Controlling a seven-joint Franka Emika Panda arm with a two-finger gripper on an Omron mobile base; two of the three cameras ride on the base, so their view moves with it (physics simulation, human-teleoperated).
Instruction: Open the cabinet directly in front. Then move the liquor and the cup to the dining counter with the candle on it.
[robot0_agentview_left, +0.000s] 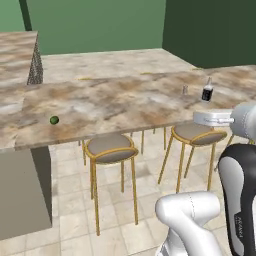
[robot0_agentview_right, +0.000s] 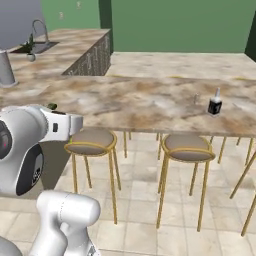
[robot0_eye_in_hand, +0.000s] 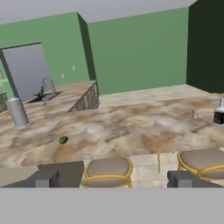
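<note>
item: liquor (robot0_agentview_right: 215, 105) standing upright on the dining counter (robot0_agentview_left: 115, 102) just beside the candle (robot0_agentview_right: 196, 99); gripper (robot0_eye_in_hand: 113, 178) jaws released and empty, short of that counter's edge; cup outstanding, best set near the candle without toppling either.

Small green round fruit (robot0_agentview_left: 54, 120) on marble top, left side. Sink with curved faucet (robot0_agentview_right: 39, 29) and small potted plant (robot0_agentview_right: 31, 46) on far worktop. Grey cylinder (robot0_eye_in_hand: 18, 113) nearby.

Even, flat rendered light, soft shadows, slightly coarse and blurred detail.
</note>
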